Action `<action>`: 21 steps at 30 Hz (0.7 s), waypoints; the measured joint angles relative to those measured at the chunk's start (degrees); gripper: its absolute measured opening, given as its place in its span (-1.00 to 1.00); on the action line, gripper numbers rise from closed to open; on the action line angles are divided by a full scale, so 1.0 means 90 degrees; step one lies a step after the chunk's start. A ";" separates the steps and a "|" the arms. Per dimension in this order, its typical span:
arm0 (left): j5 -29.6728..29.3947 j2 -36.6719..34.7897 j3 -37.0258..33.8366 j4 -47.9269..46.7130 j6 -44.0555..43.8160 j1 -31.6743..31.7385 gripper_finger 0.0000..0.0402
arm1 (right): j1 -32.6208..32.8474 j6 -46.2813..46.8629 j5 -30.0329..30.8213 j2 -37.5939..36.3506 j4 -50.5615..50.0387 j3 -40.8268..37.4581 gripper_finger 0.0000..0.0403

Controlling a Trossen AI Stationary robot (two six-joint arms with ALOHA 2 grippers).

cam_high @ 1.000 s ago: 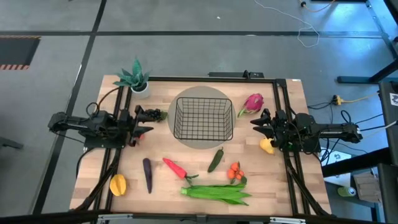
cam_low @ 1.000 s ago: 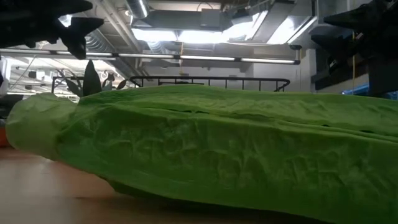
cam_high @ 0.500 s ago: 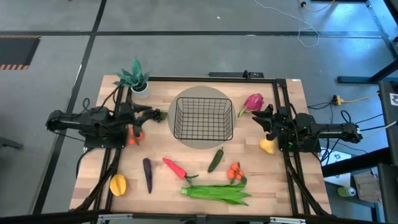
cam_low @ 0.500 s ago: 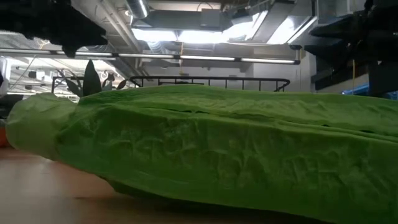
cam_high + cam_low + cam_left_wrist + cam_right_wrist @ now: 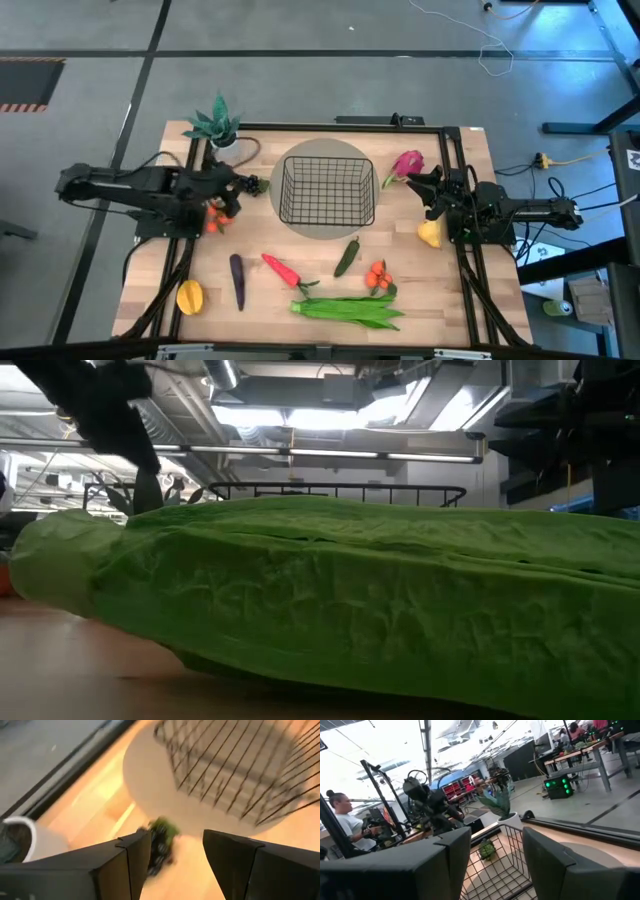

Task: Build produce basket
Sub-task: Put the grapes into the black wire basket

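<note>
Black wire-grid basket (image 5: 327, 191) on a pale round mat (image 5: 291, 225); light wood counter (image 5: 250, 325). Pink dragon fruit (image 5: 407, 164), purple eggplant (image 5: 237, 281), red pepper (image 5: 279, 268), yellow mango (image 5: 189, 297), green leafy bundle (image 5: 348, 309).

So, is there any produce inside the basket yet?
No, in the high view the basket shows only its bare wire grid, and the dragon fruit and red pepper lie outside it on the table.

In the low view the long green leafy bundle (image 5: 330, 610) hides all but the basket (image 5: 340, 491) rim
</note>
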 joint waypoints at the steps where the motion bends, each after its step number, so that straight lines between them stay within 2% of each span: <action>1: 0.0069 0.0279 0.0037 -0.0046 0.0106 0.0105 -0.14 | 0.0000 0.0000 -0.0003 0.0000 -0.0001 0.0000 -0.15; 6: 0.0168 0.1340 0.0073 -0.0061 0.0778 0.0685 -0.14 | 0.0000 0.0000 -0.0022 -0.0001 -0.0005 0.0000 -0.15; 11: 0.0783 0.2086 0.0076 -0.0026 0.0902 0.1371 -0.14 | 0.0000 0.0000 -0.0025 0.0000 -0.0042 0.0000 -0.15; 16: 0.1092 0.2549 0.0076 0.0480 0.1410 0.1954 -0.14 | 0.0000 -0.0007 -0.0033 0.0000 -0.0061 -0.0002 -0.15; 21: 0.1822 0.2751 0.0076 0.0756 0.1919 0.2528 -0.14 | 0.0000 -0.0016 -0.0043 0.0000 -0.0137 -0.0002 -0.15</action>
